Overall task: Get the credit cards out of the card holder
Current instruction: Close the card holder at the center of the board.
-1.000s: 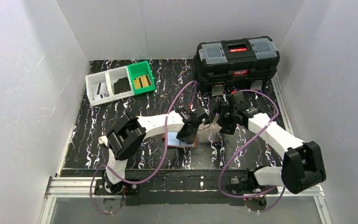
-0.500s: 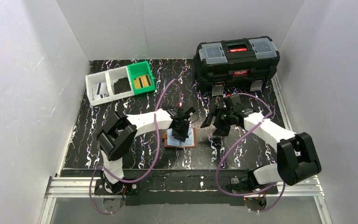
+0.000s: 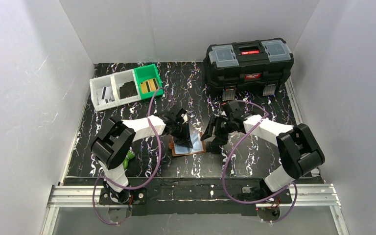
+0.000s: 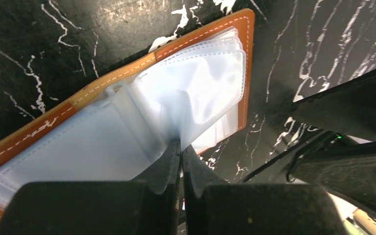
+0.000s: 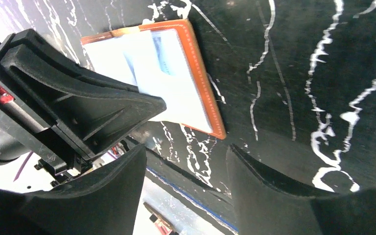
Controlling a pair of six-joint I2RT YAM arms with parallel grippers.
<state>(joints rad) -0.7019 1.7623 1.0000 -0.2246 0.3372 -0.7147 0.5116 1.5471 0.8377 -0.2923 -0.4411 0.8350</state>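
The brown card holder (image 3: 188, 147) lies open on the black marbled table, its pale glossy pockets facing up. In the left wrist view (image 4: 127, 122) its pocket leaves fan out. My left gripper (image 4: 181, 149) is shut on the edge of one translucent pocket leaf and lifts it. In the top view the left gripper (image 3: 183, 131) stands over the holder. My right gripper (image 5: 183, 164) is open and empty, a little to the right of the holder (image 5: 186, 83); in the top view it (image 3: 211, 138) is beside the holder's right edge. No credit card shows clearly; the pockets hide them.
A big black toolbox (image 3: 248, 63) stands at the back right. Two white bins (image 3: 112, 90) and a green bin (image 3: 148, 81) stand at the back left. A small green object (image 3: 129, 156) lies by the left arm's base. White walls enclose the table.
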